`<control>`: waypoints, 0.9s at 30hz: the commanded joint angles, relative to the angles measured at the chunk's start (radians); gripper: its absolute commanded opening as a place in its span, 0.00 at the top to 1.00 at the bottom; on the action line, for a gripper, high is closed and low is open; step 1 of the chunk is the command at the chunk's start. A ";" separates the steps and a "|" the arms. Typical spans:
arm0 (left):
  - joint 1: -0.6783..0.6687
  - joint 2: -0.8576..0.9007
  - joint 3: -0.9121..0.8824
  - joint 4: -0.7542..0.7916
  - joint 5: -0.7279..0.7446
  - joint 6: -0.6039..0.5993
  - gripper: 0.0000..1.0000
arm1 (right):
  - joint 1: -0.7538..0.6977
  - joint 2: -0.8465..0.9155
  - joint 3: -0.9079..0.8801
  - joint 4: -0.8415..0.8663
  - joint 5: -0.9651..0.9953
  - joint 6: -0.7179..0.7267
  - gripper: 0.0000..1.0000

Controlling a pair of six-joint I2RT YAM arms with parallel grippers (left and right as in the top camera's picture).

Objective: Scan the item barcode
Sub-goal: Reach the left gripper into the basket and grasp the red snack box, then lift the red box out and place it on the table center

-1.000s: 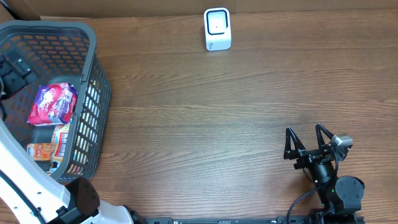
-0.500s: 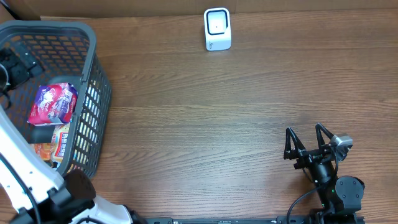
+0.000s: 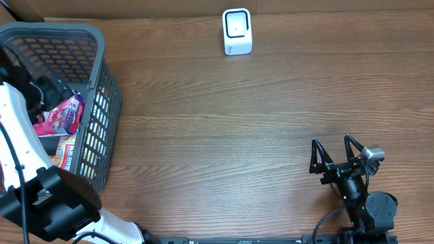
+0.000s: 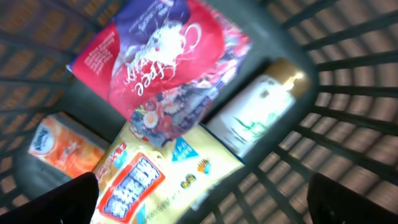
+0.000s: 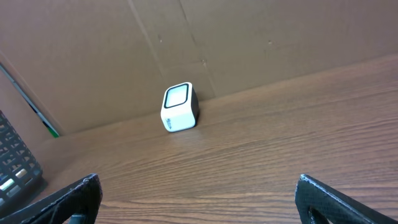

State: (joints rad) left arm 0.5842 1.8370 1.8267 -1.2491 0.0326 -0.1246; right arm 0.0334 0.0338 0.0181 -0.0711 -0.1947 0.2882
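Purple-and-red snack pouch in the grey mesh basket, at nine o'clock on the wooden table; tilted, overlapping a yellow packet. In the left wrist view, at four o'clock of the pouch, a white bottle with a gold cap, lying down. At eight o'clock, an orange pack, close above a dark fingertip. Print blurred on all four; no telling where a barcode sits. From overhead, much of the pouch and part of the yellow packet seen, the rest hidden under the white arm.

Left gripper above the pile, spread wide, pinching nothing, only its tips in frame.

White scanner at twelve o'clock, upright by the cardboard wall, well apart from the basket.

Right gripper at five o'clock, spread wide, empty.
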 commanded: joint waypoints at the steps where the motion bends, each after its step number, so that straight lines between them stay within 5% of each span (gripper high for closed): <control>1: -0.002 0.003 -0.121 0.088 -0.055 -0.004 0.00 | 0.005 -0.002 -0.010 0.006 0.000 0.001 0.00; 21: 0.000 0.007 -0.504 0.534 -0.156 -0.004 0.02 | 0.005 -0.002 -0.010 0.006 0.000 0.001 0.00; 27: 0.000 0.006 -0.564 0.585 -0.161 -0.011 0.66 | 0.005 -0.002 -0.010 0.006 0.000 0.001 0.00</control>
State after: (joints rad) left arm 0.5842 1.8370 1.2770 -0.6739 -0.1101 -0.1314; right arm 0.0334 0.0338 0.0185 -0.0708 -0.1947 0.2878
